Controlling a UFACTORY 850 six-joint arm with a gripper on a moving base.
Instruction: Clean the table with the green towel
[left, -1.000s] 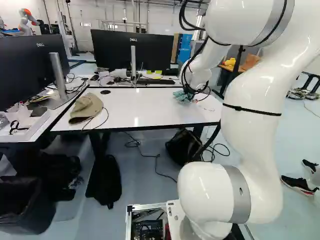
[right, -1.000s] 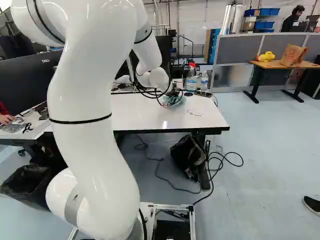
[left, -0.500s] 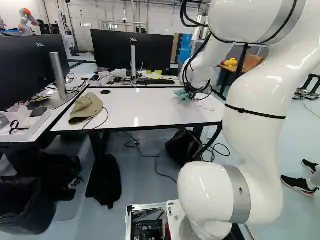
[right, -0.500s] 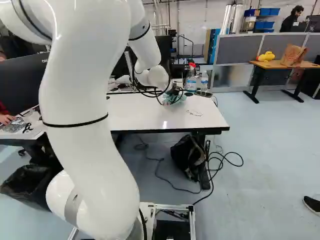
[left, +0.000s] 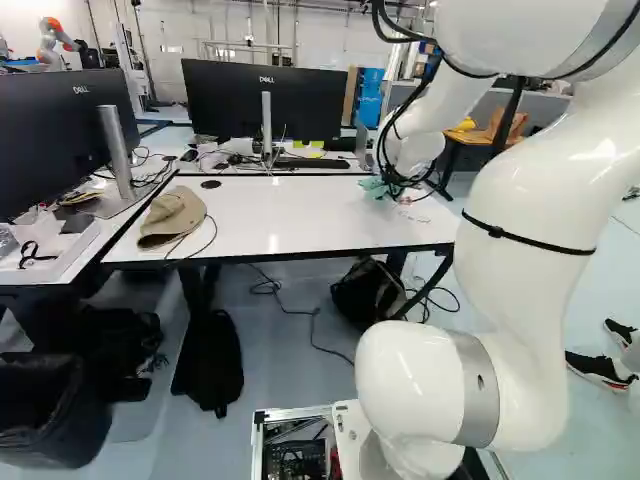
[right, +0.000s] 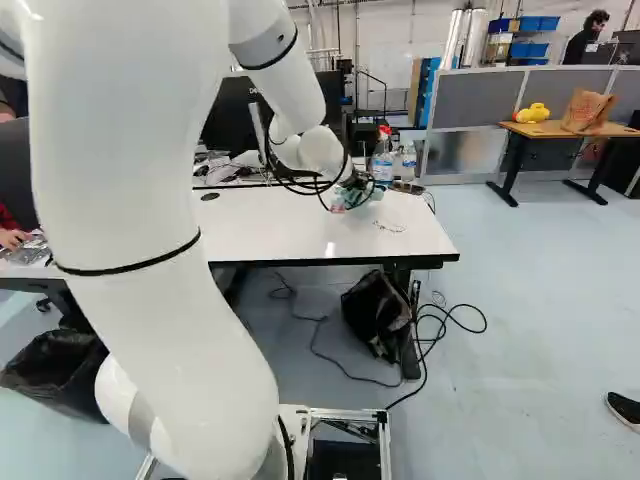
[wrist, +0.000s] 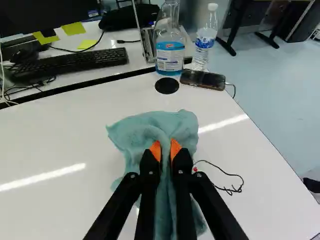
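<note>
The green towel (wrist: 155, 131) looked light, soft and limp, a cloth that would fold any way it was pushed, with nothing in it to break and little chance of slipping. A gathered fold near its middle seemed the right place to take hold, leaving loose cloth on both sides for wiping. The gripper (wrist: 166, 150) had its fingers drawn nearly together, that fold pinched between the orange pads (wrist: 155, 151). The towel was on the white table (wrist: 55, 132), toward the far right of its top, nearer than the phone (wrist: 203, 80) and the spray bottle (wrist: 170, 56), and just beside a thin black cord (wrist: 227, 174) that a wide stroke could snag. It was a pale blue-green, matt and rumpled, fanned out ahead of the fingers and creased lengthwise beneath them
</note>
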